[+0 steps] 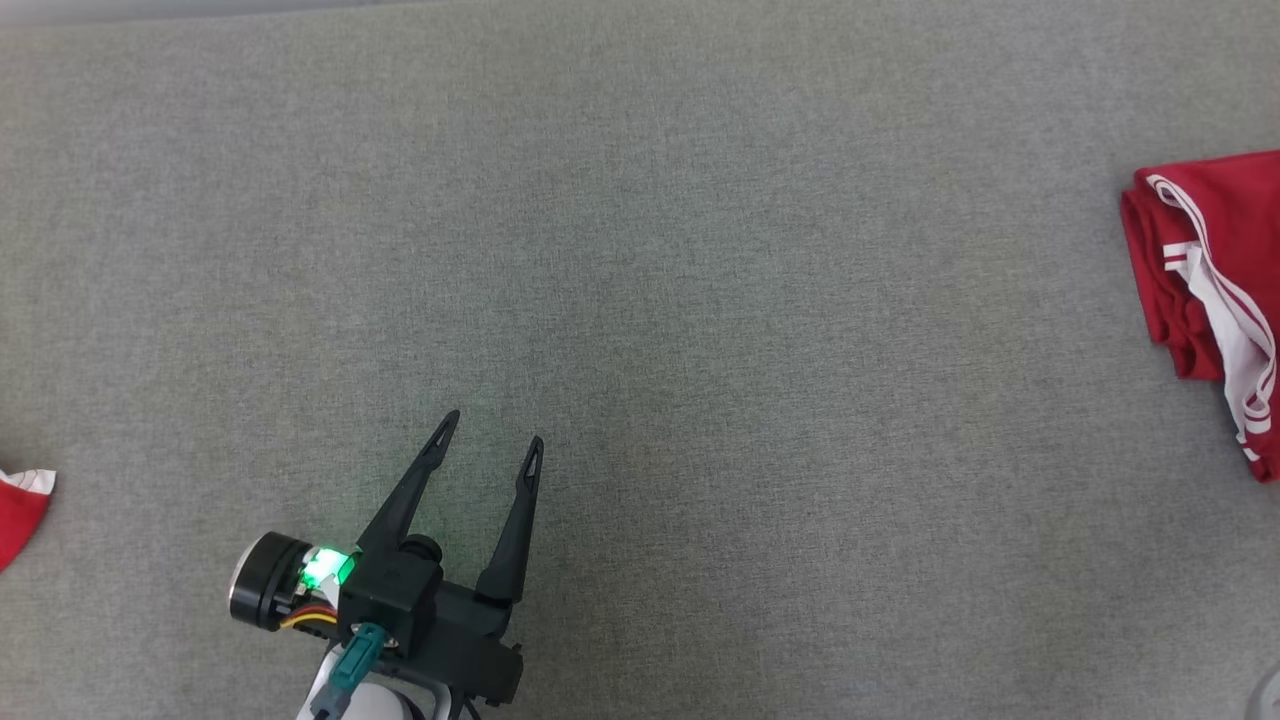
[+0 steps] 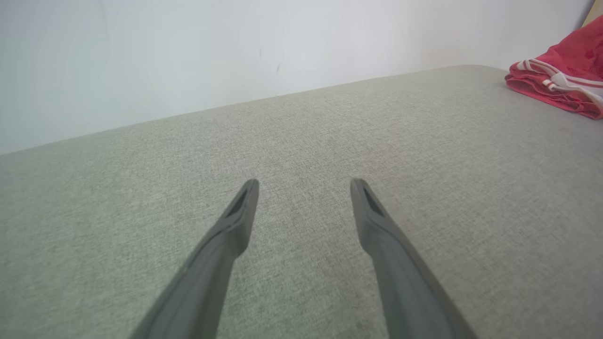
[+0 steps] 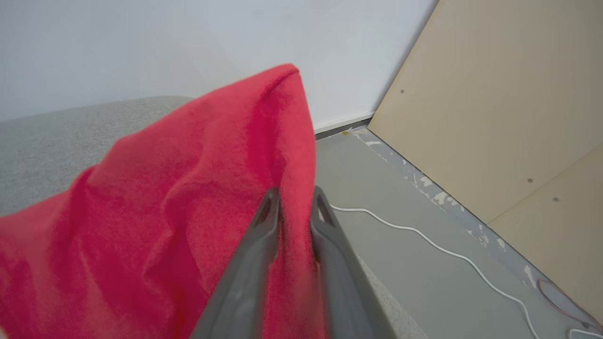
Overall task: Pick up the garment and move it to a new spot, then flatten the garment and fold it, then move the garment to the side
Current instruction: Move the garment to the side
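Bright, even, diffuse light leaves almost no shadows. A green lamp [image 1: 325, 568] glows just behind the jaws of the left gripper [image 1: 495, 428]. In both wrist views the fingers [image 2: 221, 254] blur toward their bases. The cloth [image 3: 165, 197] between the jaws of the right gripper [image 3: 296, 194] looks soft.

The garment [image 1: 1195, 235] is soft matt red cloth — the surface [image 1: 640, 250] a coarse-woven grey fabric.

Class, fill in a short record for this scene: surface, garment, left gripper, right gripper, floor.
surface: grey fabric
garment: red with white stripes, folded, at the head view's right edge
left gripper: open, holding nothing, over the surface
right gripper: fingers shut on the garment's red cloth
floor: white cable, beige panel beside it
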